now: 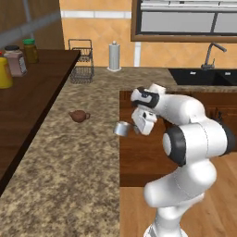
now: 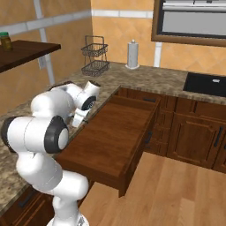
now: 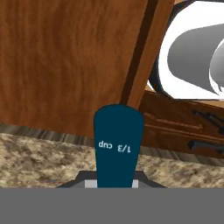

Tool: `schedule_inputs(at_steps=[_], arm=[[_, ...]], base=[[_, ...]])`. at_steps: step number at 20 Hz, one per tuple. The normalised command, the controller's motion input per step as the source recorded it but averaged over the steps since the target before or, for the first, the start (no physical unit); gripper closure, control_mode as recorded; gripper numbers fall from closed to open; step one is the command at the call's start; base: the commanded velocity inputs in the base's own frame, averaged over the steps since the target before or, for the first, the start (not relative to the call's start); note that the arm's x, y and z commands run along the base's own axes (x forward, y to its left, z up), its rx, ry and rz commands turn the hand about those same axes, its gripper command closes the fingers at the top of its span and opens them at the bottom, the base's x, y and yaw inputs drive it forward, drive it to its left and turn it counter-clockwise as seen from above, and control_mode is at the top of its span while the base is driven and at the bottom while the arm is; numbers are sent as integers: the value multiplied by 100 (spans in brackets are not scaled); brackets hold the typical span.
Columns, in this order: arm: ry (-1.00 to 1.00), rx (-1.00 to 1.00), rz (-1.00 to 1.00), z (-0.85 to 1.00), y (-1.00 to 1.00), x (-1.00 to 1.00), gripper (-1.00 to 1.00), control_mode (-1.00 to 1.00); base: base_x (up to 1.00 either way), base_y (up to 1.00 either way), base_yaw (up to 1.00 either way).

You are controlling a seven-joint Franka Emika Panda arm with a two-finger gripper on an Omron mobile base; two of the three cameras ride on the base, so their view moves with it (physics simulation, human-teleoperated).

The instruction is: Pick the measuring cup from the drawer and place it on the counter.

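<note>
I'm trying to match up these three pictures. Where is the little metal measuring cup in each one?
Left base view: the measuring cup hangs at the picture's middle, held by the tool, at the counter edge beside the open drawer.
Right base view: I cannot make it out; the arm covers that spot.
Hand view: its teal handle stands bottom centre, marked 1/3 cup.
Shared landmark: the drawer.

Measuring cup (image 3: pixel 119 144): dark teal handle carries white lettering "1/3 cup", seen upside down in the hand view. No other lettering legible in either base view.
</note>
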Motion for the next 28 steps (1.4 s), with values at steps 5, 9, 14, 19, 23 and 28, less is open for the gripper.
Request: schedule_inputs(at_steps=[5, 9, 14, 19, 23, 28], arm=[[0, -25, 0, 2, 100, -10, 100, -100], [10, -23, 0, -25, 100, 21, 100, -100], [5, -16, 0, -42, 90, 13, 100, -100], [-13, -7, 1, -57, 14, -1, 100, -100], [-16, -2, 1, -50, 3, -3, -100, -100], [-19, 0, 0, 44, -5, -36, -100, -100]], base=[[0, 0, 0], [0, 0, 0], [0, 0, 0], [0, 0, 0], [0, 0, 0], [0, 0, 0]])
